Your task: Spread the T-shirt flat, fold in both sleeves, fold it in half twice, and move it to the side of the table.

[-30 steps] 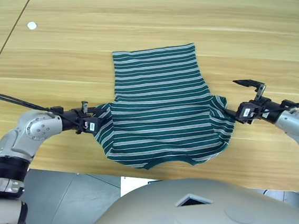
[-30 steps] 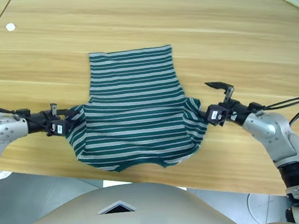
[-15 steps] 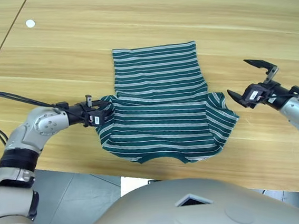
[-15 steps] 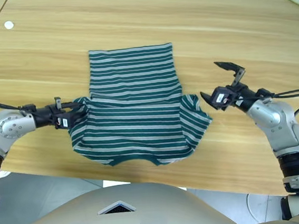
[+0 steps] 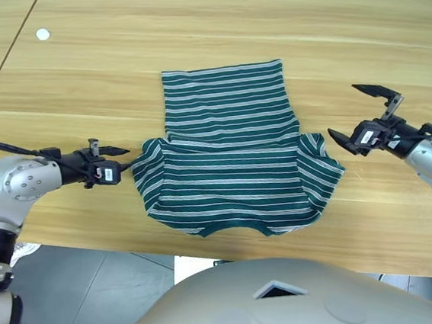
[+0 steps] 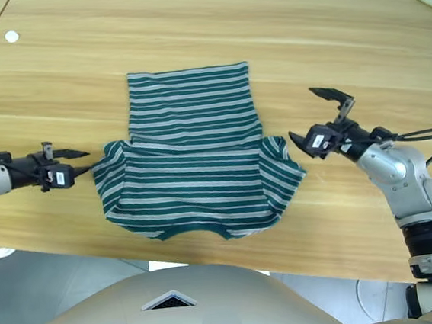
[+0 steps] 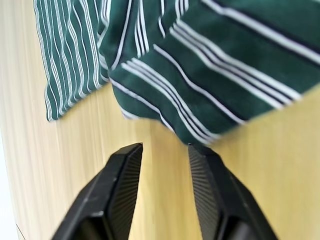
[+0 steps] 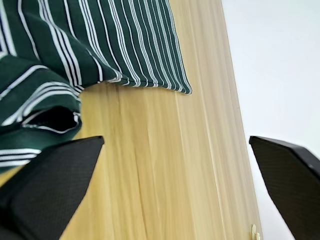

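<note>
Released, the T-shirt sleeve (image 5: 145, 159) lies just ahead of my left gripper (image 5: 122, 157), now narrowly open and empty — my right gripper (image 5: 342, 110) gapes empty too, so sleeve folds come next.

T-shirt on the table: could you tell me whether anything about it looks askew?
Yes. The T-shirt is not flat: its left-side sleeve and right-side sleeve are bunched and curled, while the far hem lies smooth. The left pincer and right pincer are open, apart from it.
</note>
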### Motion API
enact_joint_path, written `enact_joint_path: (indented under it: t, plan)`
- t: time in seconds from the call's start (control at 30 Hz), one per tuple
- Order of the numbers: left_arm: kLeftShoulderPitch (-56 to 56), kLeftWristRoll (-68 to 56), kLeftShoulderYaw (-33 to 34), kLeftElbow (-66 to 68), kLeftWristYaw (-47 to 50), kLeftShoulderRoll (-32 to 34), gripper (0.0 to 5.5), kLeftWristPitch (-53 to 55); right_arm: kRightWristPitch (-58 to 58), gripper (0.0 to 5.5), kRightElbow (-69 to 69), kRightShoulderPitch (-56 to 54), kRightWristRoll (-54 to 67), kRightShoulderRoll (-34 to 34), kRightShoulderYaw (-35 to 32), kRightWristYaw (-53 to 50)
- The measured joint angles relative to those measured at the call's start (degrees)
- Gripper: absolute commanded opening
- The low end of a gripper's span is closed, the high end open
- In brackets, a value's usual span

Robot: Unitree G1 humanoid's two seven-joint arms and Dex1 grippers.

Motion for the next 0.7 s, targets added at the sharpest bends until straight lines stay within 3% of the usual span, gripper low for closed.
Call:
enact_joint_path:
  t: [0.2,0.53,0.7]
  plan:
    - [5.3,0.4,2.0,-0.7,1.7,1.2,3.13,-1.2,0.0,5.4,-0.6,0.8,0.0,0.0,-0.1,0.0]
    - [4.2,5.8,1.6,-1.6,7.3,-1.3,3.13,-2.5,0.0,5.4,-0.9,1.4,0.0,0.0,-0.1,0.7]
    - [2.7,5.8,0.2,-1.3,6.7,-2.5,2.45,-2.4,0.0,5.4,-1.0,1.6,0.0,0.0,-0.1,1.1]
